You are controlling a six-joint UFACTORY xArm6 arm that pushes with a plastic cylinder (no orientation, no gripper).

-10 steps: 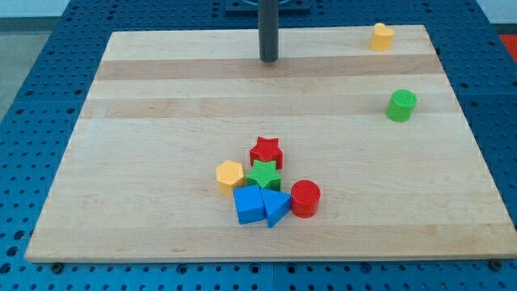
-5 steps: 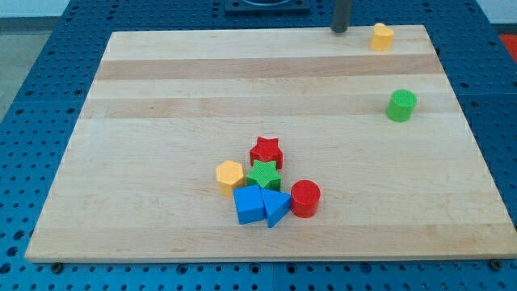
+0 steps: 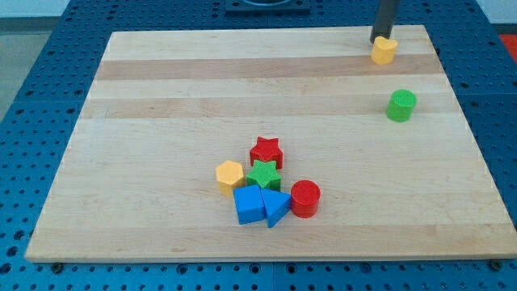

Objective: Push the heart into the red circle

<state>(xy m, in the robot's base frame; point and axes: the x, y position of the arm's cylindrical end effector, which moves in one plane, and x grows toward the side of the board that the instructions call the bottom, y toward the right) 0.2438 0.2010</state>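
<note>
- My tip (image 3: 380, 40) is at the surface's (image 3: 161, 121) top right, touching the yellow heart (image 3: 384, 50) from its 11 o'clock side.
- No gripper on this rig, just the rod, so no jaw state to tell.
- Red circle (image 3: 305, 198) sits well apart from the heart, at about 7 o'clock from it, near the view's bottom.
- Cluster beside the circle: blue triangle (image 3: 276, 207), blue cube (image 3: 249, 204), green star (image 3: 263, 175), red star (image 3: 266, 151), yellow hexagon (image 3: 229, 175).
- Green cylinder (image 3: 401, 106) lies at 5 o'clock from the heart, alone.
</note>
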